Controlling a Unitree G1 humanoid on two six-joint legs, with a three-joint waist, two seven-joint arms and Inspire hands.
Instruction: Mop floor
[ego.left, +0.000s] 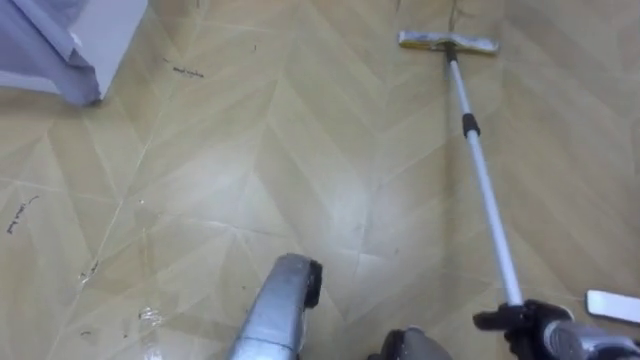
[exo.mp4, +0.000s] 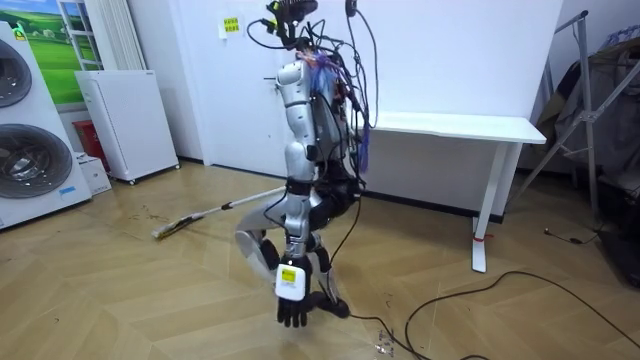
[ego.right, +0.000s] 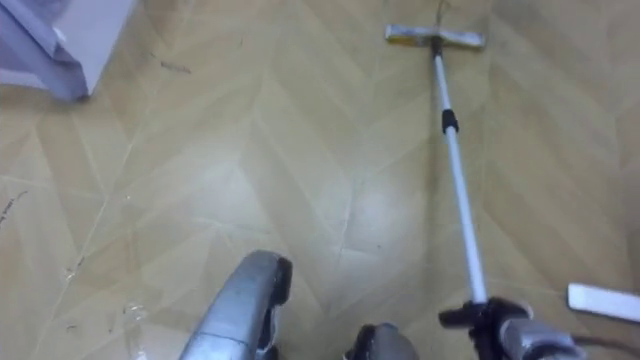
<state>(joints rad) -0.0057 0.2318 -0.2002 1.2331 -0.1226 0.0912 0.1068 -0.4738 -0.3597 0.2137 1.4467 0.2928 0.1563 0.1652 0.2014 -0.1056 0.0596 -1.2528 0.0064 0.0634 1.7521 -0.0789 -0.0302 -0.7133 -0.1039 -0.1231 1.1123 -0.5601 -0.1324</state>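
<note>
Upper left, a white thing draped with grey-purple cloth is cut off by the frame. At the room view's lower middle, the left hand (exo.mp4: 292, 312) hangs with loose, straight fingers. Right of centre, the mop (ego.left: 486, 190) rests its flat yellowish head on the floor at the top. Its silver pole, with a black collar, slants down into the right hand (ego.left: 538, 325), which is curled round it and partly cut off.

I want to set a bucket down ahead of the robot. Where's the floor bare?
Bare floor lies between the cloth-draped white thing and the mop, and right of the mop. Crowded: the near edge, where the right robot hand grips the mop.
</note>
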